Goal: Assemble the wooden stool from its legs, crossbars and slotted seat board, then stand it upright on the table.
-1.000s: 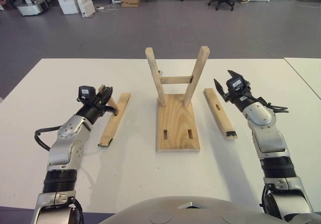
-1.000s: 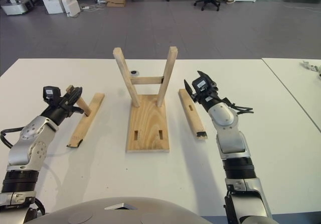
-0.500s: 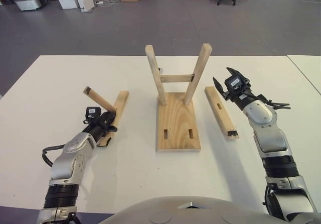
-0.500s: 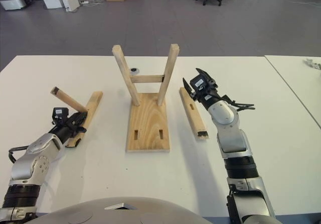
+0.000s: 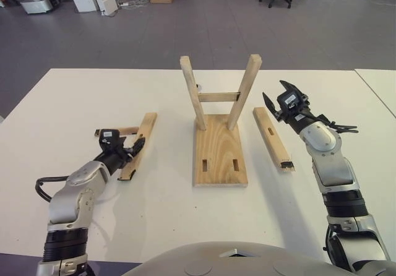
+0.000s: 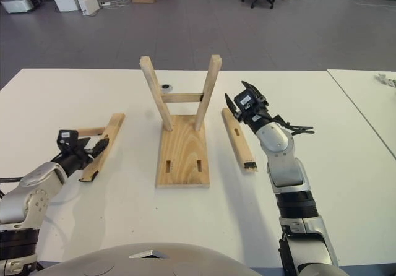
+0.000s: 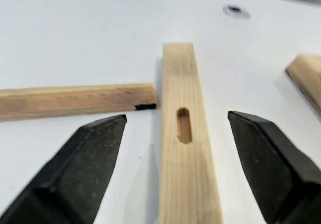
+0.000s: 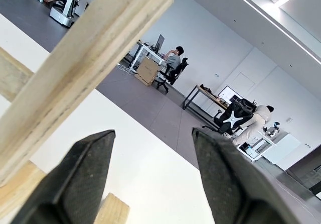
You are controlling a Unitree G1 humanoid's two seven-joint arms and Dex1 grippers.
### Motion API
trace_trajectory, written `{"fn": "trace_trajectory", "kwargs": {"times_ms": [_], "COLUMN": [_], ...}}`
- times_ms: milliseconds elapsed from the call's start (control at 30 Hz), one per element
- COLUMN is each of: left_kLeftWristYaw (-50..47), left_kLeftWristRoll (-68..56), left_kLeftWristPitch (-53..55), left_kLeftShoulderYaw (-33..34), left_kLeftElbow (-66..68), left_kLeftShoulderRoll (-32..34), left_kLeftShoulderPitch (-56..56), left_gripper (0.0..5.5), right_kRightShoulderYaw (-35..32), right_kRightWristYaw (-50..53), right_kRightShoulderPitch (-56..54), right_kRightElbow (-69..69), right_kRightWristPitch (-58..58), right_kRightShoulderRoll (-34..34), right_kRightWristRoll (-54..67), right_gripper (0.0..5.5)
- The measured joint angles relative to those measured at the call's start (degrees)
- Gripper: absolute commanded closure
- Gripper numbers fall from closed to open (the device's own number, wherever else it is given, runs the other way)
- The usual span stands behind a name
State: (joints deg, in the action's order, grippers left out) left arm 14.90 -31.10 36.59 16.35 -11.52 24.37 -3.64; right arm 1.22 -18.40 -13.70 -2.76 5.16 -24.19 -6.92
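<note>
**Head camera, either eye:** seat board [image 5: 219, 155] flat on the white table [image 5: 68, 103], slots facing up. Two legs planted at its far end, left upright leg [image 5: 192, 93] and right upright leg [image 5: 243, 92], both splayed outward and joined by the fitted crossbar [image 5: 218, 97]. Spare leg [image 5: 271, 138] flat just to the right of the seat board, running alongside it. Slotted leg [image 5: 140, 145] flat to the left of the seat board and apart from it. Loose crossbar [image 5: 119, 131] flat on the table, farther still from the seat board. Left gripper [image 5: 131, 147] low at the near half of the slotted leg. Right gripper [image 5: 279, 100] raised off the table to the right of the seat board's far end, fingers spread, nothing between them. Small dark disc [image 6: 165, 88] on the table beyond the seat board.

**Left wrist camera:** left gripper [image 7: 176, 116] wide open, black fingers [image 7: 85, 158] on either side of the slotted leg [image 7: 188, 148], neither touching the wood (mortise hole plain between the tips). Loose crossbar [image 7: 75, 101] on the side away from the seat board, one end close against the leg; contact impossible to tell.

**Right wrist camera:** right gripper [image 8: 153, 132] open and empty, fingers [image 8: 75, 184] apart. Right upright leg [image 8: 100, 58] of the seat board slanting close across the foreground.
</note>
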Motion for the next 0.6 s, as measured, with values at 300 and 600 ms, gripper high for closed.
{"fn": "trace_trajectory", "kwargs": {"times_ms": [300, 600], "left_kLeftWristYaw": [10.7, 19.3], "left_kLeftWristRoll": [25.3, 31.3], "left_kLeftWristPitch": [-30.4, -43.4], "left_kLeftShoulderYaw": [-11.2, -15.5], "left_kLeftElbow": [37.6, 78.9], "left_kLeftShoulderRoll": [14.2, 13.8], "left_kLeftShoulderPitch": [18.0, 40.3], "left_gripper": [1.76, 1.76], "right_kRightShoulderYaw": [0.0, 0.6], "right_kRightWristYaw": [0.0, -0.1], "right_kRightShoulderPitch": [-0.1, -2.1], "right_kRightElbow": [2.9, 7.8], "right_kRightWristPitch": [-1.5, -4.0], "right_kRightShoulderRoll": [0.0, 0.0], "right_kRightWristRoll": [0.0, 0.0], "right_gripper": [2.66, 2.66]}}
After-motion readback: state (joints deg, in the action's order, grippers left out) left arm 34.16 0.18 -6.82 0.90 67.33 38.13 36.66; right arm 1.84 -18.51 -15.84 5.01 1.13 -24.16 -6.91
